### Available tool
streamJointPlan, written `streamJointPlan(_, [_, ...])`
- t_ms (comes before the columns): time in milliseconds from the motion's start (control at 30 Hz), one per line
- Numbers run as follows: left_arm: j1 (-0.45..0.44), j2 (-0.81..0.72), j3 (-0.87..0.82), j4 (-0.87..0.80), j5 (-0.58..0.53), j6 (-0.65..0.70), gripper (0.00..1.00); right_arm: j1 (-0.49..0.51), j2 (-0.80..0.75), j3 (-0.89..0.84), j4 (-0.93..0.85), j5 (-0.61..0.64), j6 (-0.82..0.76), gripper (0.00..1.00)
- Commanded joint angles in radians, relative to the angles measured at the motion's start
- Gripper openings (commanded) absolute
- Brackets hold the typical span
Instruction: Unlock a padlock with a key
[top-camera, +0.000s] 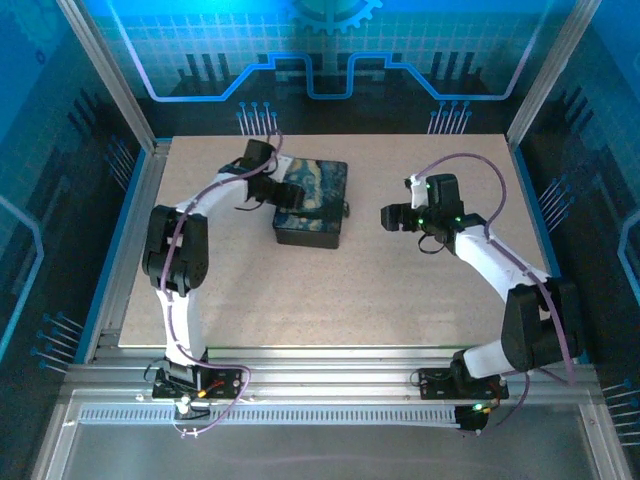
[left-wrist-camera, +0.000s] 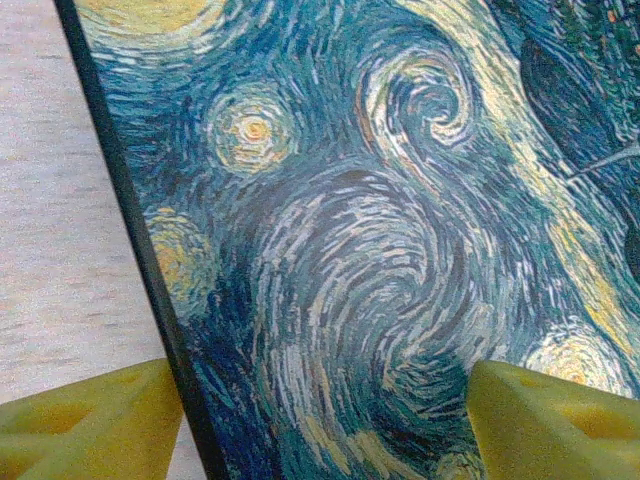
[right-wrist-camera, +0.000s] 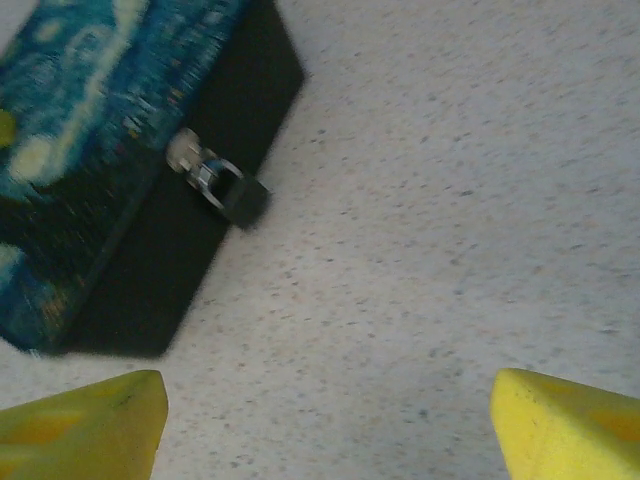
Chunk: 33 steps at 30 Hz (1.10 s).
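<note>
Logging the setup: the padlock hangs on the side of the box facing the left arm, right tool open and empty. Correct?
No. The padlock hangs on the side of the box facing the right arm, as the top external view shows. The right tool is open and empty.

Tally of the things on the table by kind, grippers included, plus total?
box: 1
padlock: 1
grippers: 2 (left gripper, right gripper)
Total: 4

Padlock (right-wrist-camera: 240, 200) blurred, shackle detail indistinct (box (right-wrist-camera: 90, 130) cropped at left edge)
</note>
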Motion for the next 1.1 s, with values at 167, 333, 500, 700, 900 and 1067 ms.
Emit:
streamJointPlan(167, [0.033,-0.135,-0.035,-0.048,0.061,-0.133,0.80,0.177,0.174,0.066,0.131,-0.171,0.193,0.82])
streamJointPlan(333, [0.056,-0.216,-0.075,-0.052,0.044,-0.220,0.81,0.264,0.312,0.173,0.141,-0.189,0.232,0.79])
streamJointPlan(500, [0.111,-0.306,-0.160,-0.065,-0.008,-0.329,0.81,0.329,0.393,0.245,0.161,-0.200,0.258,0.78])
streamJointPlan(700, [0.177,-0.355,-0.218,-0.111,-0.092,-0.402,0.81,0.419,0.456,0.324,0.196,-0.228,0.305,0.79])
streamJointPlan(900, [0.198,-0.394,-0.254,-0.105,-0.122,-0.415,0.82,0.387,0.393,0.335,0.101,-0.207,0.249,0.80])
streamJointPlan(1067, [0.203,-0.411,-0.276,-0.092,-0.128,-0.423,0.82,0.269,0.259,0.306,-0.048,-0.177,0.137,0.82])
